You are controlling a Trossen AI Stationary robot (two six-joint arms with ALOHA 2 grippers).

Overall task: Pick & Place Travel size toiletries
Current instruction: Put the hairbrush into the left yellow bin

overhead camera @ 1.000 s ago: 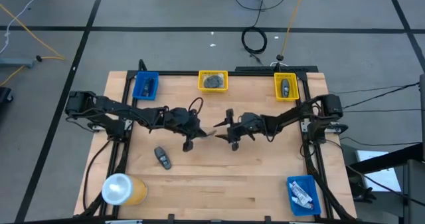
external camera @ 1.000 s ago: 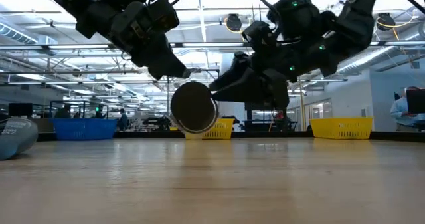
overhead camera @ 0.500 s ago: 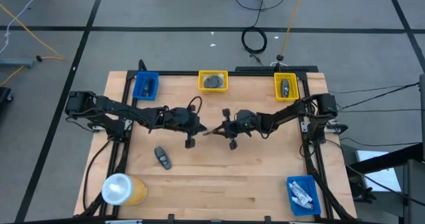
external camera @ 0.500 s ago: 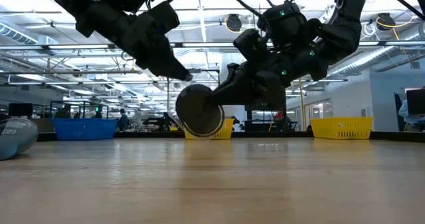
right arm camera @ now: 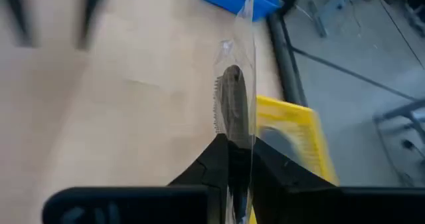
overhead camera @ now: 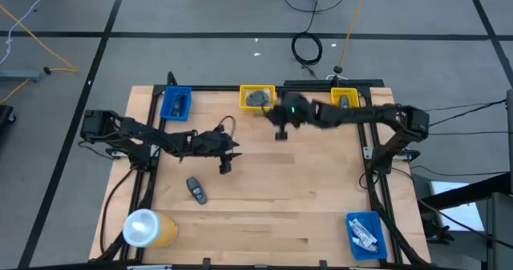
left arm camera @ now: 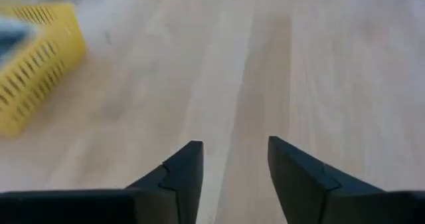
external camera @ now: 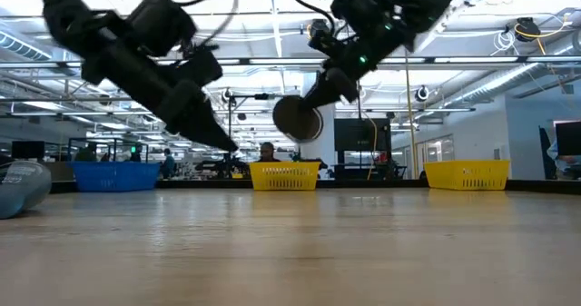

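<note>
A grey round flat disc in a clear wrapper hangs in the air with my right gripper shut on it, just near the middle yellow bin. My left gripper stands open over the table's middle left, nothing between its fingers. A black oblong piece lies flat on the wood, nearer than the left gripper. Grey items lie in the middle yellow bin. My right gripper pinches the wrapper's edge between its two fingers, which slant down from the table's right. The disc stands on edge beyond the fingertips, lifted clear of the table.
A blue bin stands at the far left and a second yellow bin at the far right, each holding a dark item. Another blue bin with white tubes is near right. A large yellowish tub with a white lid stands near left.
The disc has passed from my left gripper to my right. The right gripper shut on it, then rose and swung toward the far edge, to the middle yellow bin. The left gripper opened, let go and drew back toward the table's left.
</note>
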